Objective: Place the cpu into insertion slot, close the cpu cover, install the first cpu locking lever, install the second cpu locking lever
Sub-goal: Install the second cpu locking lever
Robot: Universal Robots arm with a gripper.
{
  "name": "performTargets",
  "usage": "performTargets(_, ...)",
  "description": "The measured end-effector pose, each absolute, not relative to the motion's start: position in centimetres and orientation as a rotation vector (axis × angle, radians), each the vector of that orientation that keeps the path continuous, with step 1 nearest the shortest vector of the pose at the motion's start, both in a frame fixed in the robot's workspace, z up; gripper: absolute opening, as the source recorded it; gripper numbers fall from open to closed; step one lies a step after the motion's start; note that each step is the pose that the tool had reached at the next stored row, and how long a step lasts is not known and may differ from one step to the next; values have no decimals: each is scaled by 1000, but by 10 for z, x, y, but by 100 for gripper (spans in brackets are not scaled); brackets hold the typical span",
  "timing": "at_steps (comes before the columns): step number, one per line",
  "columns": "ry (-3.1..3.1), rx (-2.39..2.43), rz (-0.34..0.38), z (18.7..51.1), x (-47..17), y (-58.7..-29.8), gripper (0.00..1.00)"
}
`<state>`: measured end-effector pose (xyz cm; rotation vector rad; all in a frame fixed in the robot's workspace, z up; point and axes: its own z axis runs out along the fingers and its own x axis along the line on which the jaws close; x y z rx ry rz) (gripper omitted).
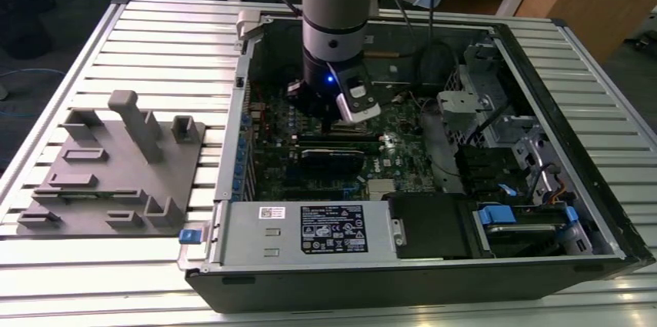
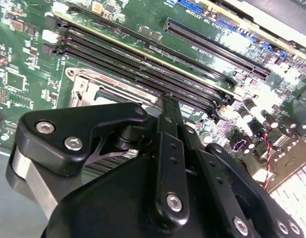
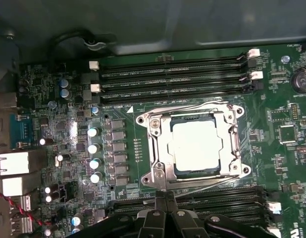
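In the first wrist view the cpu [image 3: 196, 148], a pale silvery square, lies in the insertion slot [image 3: 142, 119] on the green board. The cpu cover [image 3: 160, 148], a silvery frame, lies flat around it. Thin metal levers [image 3: 182, 106] run along two sides of the socket; I cannot tell if they are latched. My gripper [image 3: 165, 199] hovers beside the socket, shut with its fingers pressed together and nothing between them. In the second wrist view the gripper [image 2: 168, 99] hides most of the insertion slot [image 2: 88, 87]. In the exterior view the gripper [image 1: 344, 123] hangs inside the open computer case.
Long black memory slots [image 3: 173, 74] flank the socket on both sides, with a row of capacitors [image 3: 93, 148] nearby. The case walls, a labelled metal box [image 1: 308, 227] and a drive cage [image 1: 493, 135] surround the board. A grey fixture [image 1: 113, 165] sits at the exterior view's left.
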<state>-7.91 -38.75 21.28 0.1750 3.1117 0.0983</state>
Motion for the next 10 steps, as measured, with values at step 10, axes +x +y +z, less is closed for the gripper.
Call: performTargets(10, 3112, 175, 117, 210, -82, -387, 10)
